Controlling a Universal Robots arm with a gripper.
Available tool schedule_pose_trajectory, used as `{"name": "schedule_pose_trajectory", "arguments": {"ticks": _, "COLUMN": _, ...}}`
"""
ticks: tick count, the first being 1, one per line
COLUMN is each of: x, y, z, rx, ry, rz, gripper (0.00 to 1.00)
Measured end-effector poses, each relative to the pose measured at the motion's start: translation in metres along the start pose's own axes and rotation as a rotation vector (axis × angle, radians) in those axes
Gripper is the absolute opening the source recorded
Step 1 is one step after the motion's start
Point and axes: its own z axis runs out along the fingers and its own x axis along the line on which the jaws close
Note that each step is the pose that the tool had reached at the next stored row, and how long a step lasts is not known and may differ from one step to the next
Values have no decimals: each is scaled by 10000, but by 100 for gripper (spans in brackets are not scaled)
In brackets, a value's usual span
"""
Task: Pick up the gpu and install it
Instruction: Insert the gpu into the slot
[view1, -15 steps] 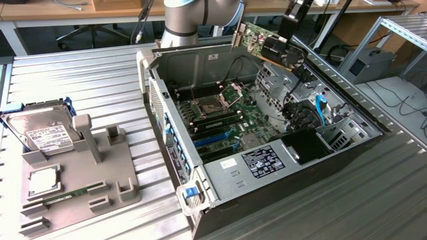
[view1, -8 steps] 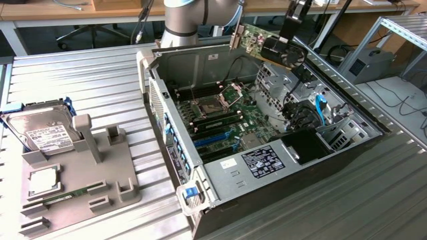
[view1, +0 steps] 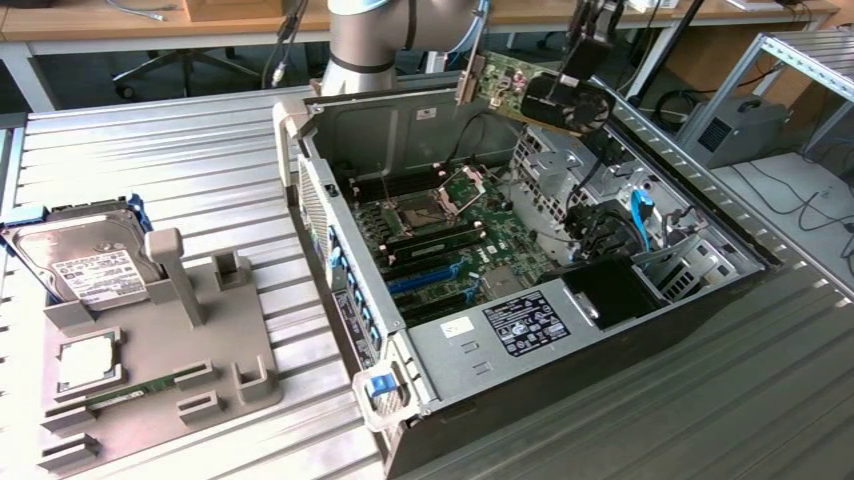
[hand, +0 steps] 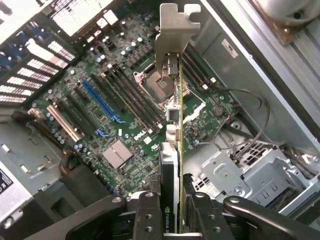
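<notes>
The gpu (view1: 531, 88), a green card with a black round fan and a silver end bracket, hangs in the air over the far end of the open computer case (view1: 400, 130). My gripper (view1: 585, 70) is shut on its edge, on the exterior view's right side of the card. In the wrist view the gpu (hand: 176, 125) appears edge-on between my fingers (hand: 148, 212), with its bracket (hand: 175, 30) pointing away from me. Below it lies the motherboard (hand: 115, 115) with its blue slot (hand: 102, 102) and an empty processor socket (hand: 155, 77).
A grey fixture tray (view1: 160, 340) sits on the exterior view's left and holds a silver hard drive (view1: 87, 265), a processor (view1: 87, 365) and a memory stick (view1: 134, 392). Cables and drive cages (view1: 627, 230) line the case. The arm's base (view1: 363, 40) stands behind it.
</notes>
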Motion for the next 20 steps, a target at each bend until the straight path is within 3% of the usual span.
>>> {"name": "schedule_pose_trajectory", "arguments": {"ticks": 7, "x": -7, "y": 6, "z": 1, "rx": -26, "ry": 43, "rz": -1305, "gripper": 27}}
{"name": "schedule_pose_trajectory", "arguments": {"ticks": 12, "x": -15, "y": 12, "z": 1, "rx": -51, "ry": 81, "rz": -2508, "gripper": 27}}
{"name": "schedule_pose_trajectory", "arguments": {"ticks": 20, "x": -23, "y": 19, "z": 3, "rx": -79, "ry": 118, "rz": -3778, "gripper": 27}}
